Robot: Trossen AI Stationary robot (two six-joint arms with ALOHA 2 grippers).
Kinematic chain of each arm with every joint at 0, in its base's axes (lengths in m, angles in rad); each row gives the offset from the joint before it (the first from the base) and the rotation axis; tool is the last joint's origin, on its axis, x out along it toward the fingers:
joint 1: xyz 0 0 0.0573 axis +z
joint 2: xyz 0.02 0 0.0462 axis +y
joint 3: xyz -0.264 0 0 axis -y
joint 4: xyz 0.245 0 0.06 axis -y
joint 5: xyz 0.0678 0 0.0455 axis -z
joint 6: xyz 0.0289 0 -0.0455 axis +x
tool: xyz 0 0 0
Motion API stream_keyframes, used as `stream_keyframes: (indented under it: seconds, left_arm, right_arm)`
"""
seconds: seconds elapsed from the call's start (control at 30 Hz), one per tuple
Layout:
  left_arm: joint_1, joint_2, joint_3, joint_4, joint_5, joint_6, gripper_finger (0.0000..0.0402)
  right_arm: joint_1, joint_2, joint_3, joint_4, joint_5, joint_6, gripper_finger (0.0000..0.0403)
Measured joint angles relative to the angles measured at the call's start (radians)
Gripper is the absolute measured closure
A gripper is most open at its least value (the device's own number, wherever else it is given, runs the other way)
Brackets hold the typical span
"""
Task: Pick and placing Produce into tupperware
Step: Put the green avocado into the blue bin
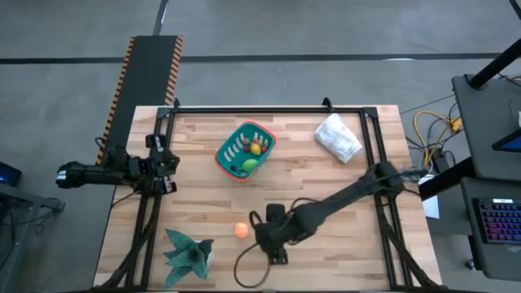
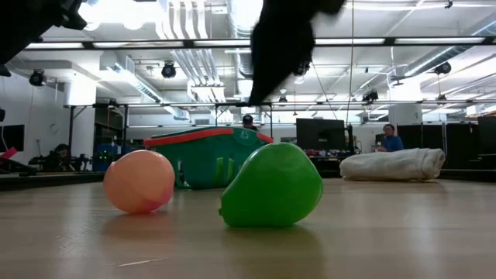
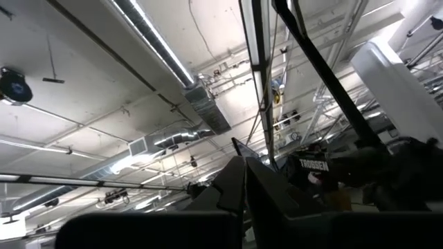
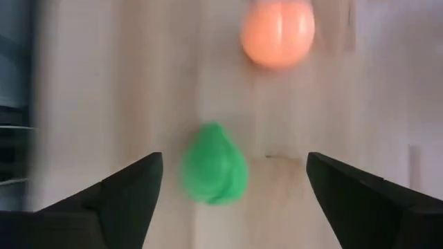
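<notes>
The right end effector (image 4: 232, 190) hangs over the bench (image 1: 358, 244) with its fingers spread wide, empty, and a green toy pear (image 4: 214, 164) lies on the wood between them. An orange toy fruit (image 4: 277, 32) sits just beyond it, apart from the pear. The teal tupperware (image 1: 244, 150) stands farther off, already holding several produce pieces, while the left end effector (image 1: 167, 163) waits at the bench's edge, its fingers shut.

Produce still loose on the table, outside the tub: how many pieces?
2. An orange piece lies near the front edge, and a green piece sits beside it, between the open right gripper's fingers. The arm hides it from above; others may be hidden.
</notes>
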Motion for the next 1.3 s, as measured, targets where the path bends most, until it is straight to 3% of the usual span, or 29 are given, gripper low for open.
stream_keyframes:
  seconds: [0.17,0.63,0.8,1.0,1.1,1.3]
  left_arm:
    - [0.0,0.002,0.0,-0.016,0.007,-0.013,0.0402]
    - [0.0,-0.002,0.0,-0.011,0.014,-0.025,0.0402]
    - [0.0,-0.002,0.0,-0.01,0.014,-0.025,0.0402]
    - [0.0,-0.002,0.0,-0.008,0.013,-0.026,0.0402]
    - [0.0,-0.002,0.0,-0.009,0.013,-0.026,0.0402]
    - [0.0,-0.002,0.0,-0.01,0.013,-0.026,0.0402]
  right_arm:
    - [-0.009,0.07,0.023,0.014,-0.033,0.021,0.0039]
    - [0.004,0.17,0.015,0.036,-0.112,0.063,0.0043]
    - [0.003,0.166,0.015,0.033,-0.104,0.058,0.0093]
    - [-0.003,0.144,0.015,0.023,-0.101,0.014,0.0201]
    - [-0.01,0.121,0.015,0.003,-0.038,-0.045,0.025]
    - [-0.072,0.019,0.015,-0.047,0.13,-0.166,0.0269]
